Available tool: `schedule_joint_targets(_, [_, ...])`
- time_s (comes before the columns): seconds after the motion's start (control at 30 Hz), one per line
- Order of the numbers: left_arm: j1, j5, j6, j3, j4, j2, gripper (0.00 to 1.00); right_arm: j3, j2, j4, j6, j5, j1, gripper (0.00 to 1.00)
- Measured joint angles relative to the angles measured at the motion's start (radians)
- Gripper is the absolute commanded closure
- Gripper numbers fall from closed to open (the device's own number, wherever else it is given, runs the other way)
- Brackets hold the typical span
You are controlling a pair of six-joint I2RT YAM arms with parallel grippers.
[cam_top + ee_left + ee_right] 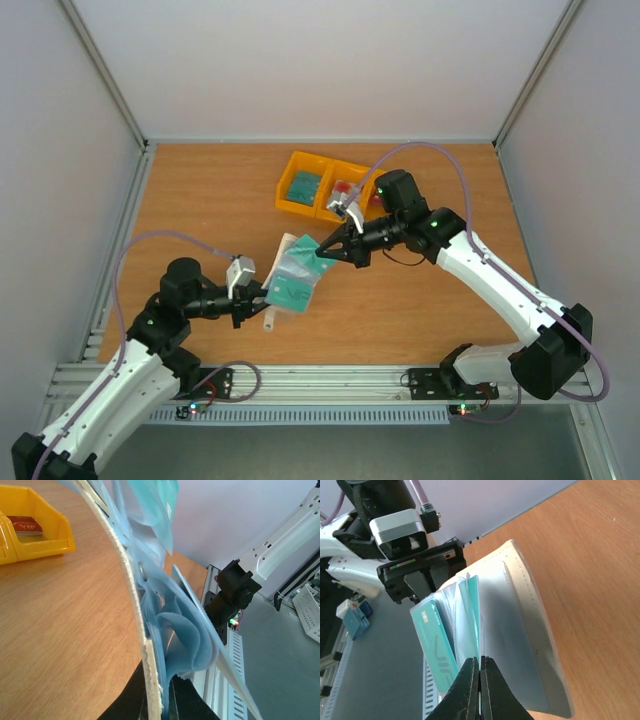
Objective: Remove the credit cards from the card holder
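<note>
Black fingers (pixel 470 685) of my right end effector (pixel 479 662) fill the foreground, pinched tight on the edge of a teal card (pixel 470 605) standing in the fanned sleeves of the card holder (pixel 525 630). Opposite, my left end effector (pixel 258 297) clamps the holder's cream edge, so the pouch is spread between both arms near the middle of the surface (pixel 200 200). Bare wood lies open to its left and right. Toward the far edge sits a yellow tray (pixel 296 211) holding a second teal card (pixel 303 185) and a red card (pixel 345 188). My right wrist overlaps the tray's right end from above.
</note>
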Motion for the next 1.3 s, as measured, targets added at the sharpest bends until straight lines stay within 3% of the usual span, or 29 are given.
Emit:
schedule_joint_targets(0.73, [-0.002, 0.004, -0.027, 0.0, -0.006, 0.0, 1.0, -0.181, -0.026, 0.229, 0.196, -0.078, -0.089, 0.93])
schedule_joint_targets(1.1, [-0.002, -0.016, -0.035, 0.0, -0.04, 0.005, 1.0, -0.122, -0.031, 0.208, 0.194, -0.06, -0.209, 0.96])
schedule_joint_targets(1.3, [-0.002, -0.063, -0.035, 0.016, -0.081, 0.007, 1.0, -0.078, -0.023, 0.182, 0.167, -0.047, -0.213, 0.99])
